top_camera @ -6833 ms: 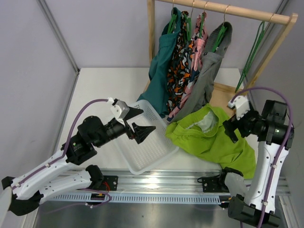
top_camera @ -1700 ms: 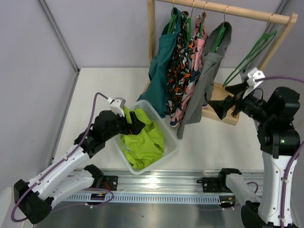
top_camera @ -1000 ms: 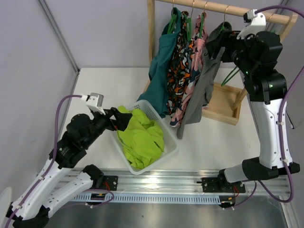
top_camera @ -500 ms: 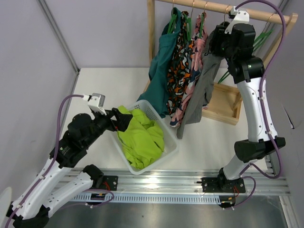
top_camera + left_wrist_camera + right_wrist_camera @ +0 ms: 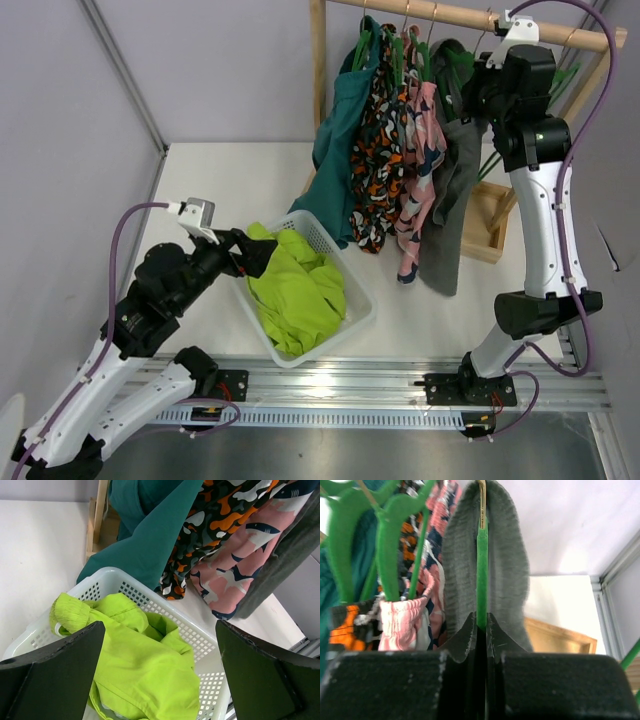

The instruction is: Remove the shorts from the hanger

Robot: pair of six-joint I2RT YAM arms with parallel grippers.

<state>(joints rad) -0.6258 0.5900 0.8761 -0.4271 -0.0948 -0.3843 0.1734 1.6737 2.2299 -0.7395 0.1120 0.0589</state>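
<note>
On the wooden rack's rail, toward its right end, the grey shorts hang from a green hanger, draped over it and reaching down past the rack's low wooden base. The right claw is raised to rail height, and its two fingers are pressed together on the hanger's neck just under the metal hook, with grey cloth falling on both sides of them. Left of the grey shorts on the same rail hang pink shark-print shorts, then a camouflage pair with orange patches, then a teal garment, each on a green hanger. Below the rack's left end, a white perforated basket sits on the table and holds a crumpled lime-green garment. The left claw hovers over the basket's far-left rim with its fingers spread wide, gripping nothing. More empty green hangers hang at the rack's far right end, behind the right arm.
</note>
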